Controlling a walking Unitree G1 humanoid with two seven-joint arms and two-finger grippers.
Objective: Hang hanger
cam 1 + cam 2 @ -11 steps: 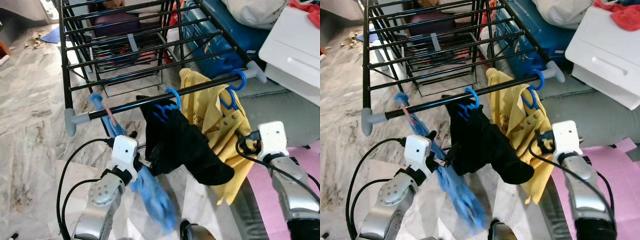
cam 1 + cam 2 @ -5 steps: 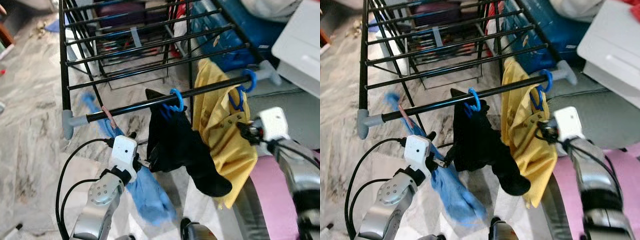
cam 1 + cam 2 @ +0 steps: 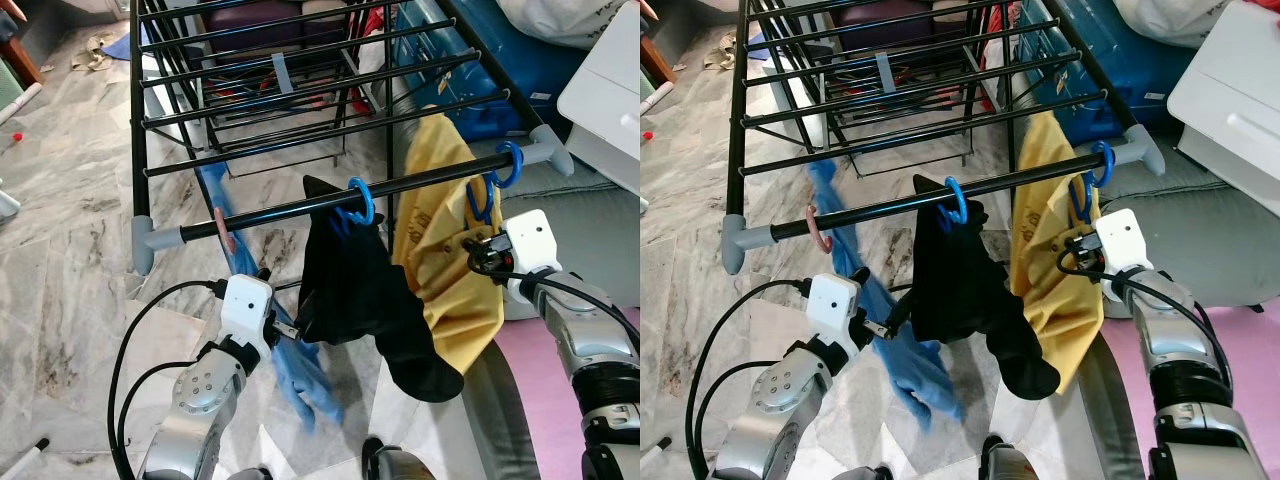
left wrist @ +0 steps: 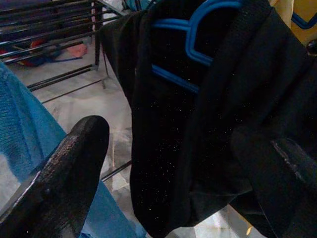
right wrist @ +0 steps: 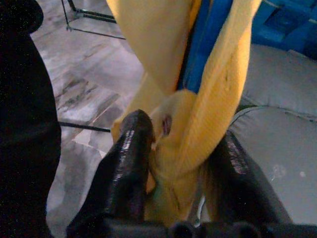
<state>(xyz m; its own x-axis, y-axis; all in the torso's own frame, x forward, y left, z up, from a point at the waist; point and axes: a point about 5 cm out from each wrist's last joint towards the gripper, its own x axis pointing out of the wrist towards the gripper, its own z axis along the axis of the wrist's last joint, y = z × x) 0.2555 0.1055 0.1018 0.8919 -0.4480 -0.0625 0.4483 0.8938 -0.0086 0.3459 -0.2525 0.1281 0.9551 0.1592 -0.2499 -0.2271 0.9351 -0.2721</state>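
Three hangers sit on the front rod (image 3: 280, 210) of a black drying rack. A pink hanger (image 3: 820, 231) carries a blue garment (image 3: 300, 375). The middle blue hanger (image 3: 357, 200) holds a black garment (image 3: 365, 300). The right blue hanger (image 3: 509, 166) bears a yellow shirt (image 3: 440, 240). My left gripper (image 3: 295, 328) is open at the black garment's lower left edge, its fingers (image 4: 64, 168) spread wide with the black cloth (image 4: 198, 124) between them. My right gripper (image 5: 181, 163) is partly open around the yellow shirt (image 5: 208, 99) just under its hanger.
More black rods (image 3: 300, 95) of the rack run behind the front one, with clutter beneath. A white cabinet (image 3: 610, 100) stands at the right, blue bags (image 3: 480, 60) behind it, a grey cushion (image 3: 585, 195) and a pink mat (image 3: 545, 400) below. Marble floor (image 3: 70, 250) lies to the left.
The view has shifted. The blue garment has swung on its pink hanger. My right gripper sits closer under the yellow shirt's hook. The left arm keeps its place by the black garment.
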